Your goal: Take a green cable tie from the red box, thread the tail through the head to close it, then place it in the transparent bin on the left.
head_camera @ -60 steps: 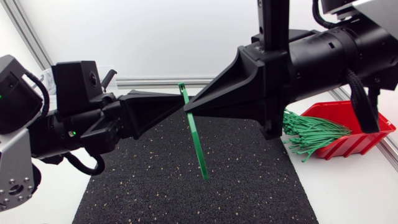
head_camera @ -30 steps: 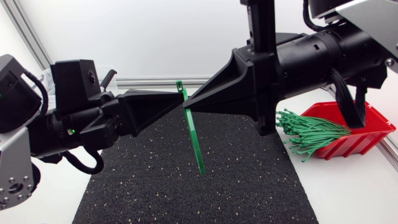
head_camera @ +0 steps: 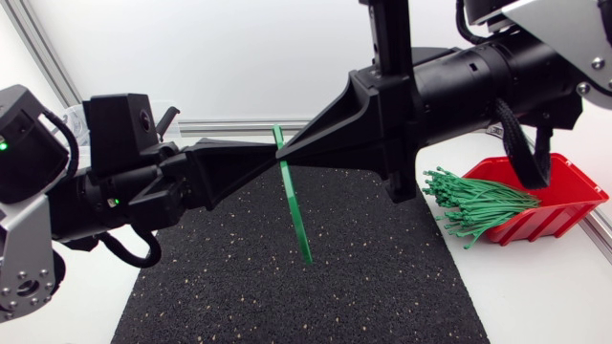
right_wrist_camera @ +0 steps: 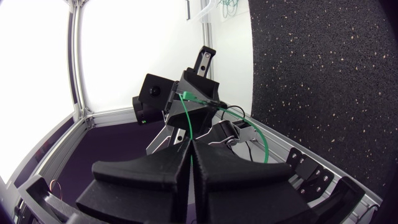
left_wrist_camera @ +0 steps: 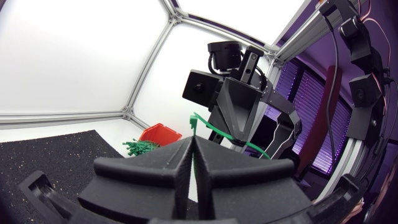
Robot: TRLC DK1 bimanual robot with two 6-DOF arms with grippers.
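Cable tie: green, held up in the air over the middle of the black mat, pinched by both grippers at once. In head view it stands near upright, tilted a bit, w/ the head end on top. The tail end is looped back to the head above the mat and doesn't touch it.

L arm comes in from the left side, high over the mat's left edge. L gripper points toward the middle and is clamped tight on the tie just under its head. In left wrist view its fingers are pressed together w/ the green strap squeezed in the seam btwn them.

R gripper meets it nearly tip to tip from the other side. It's also clenched on the tie, near the tail end of the strap. In right wrist view its fingers lie flat against each other. The strap comes out of the seam and runs ahead to the L gripper's tips, and the rest of it bows out in a curve to one side.

R arm reaches in from the right side, higher than the L arm, passing above the box.

Further right, a loose bundle of green ties sticks out of the red box, ends fanning over its rim toward the mat. The box sits on the white table, just beside the mat's right edge, partly under the R arm.
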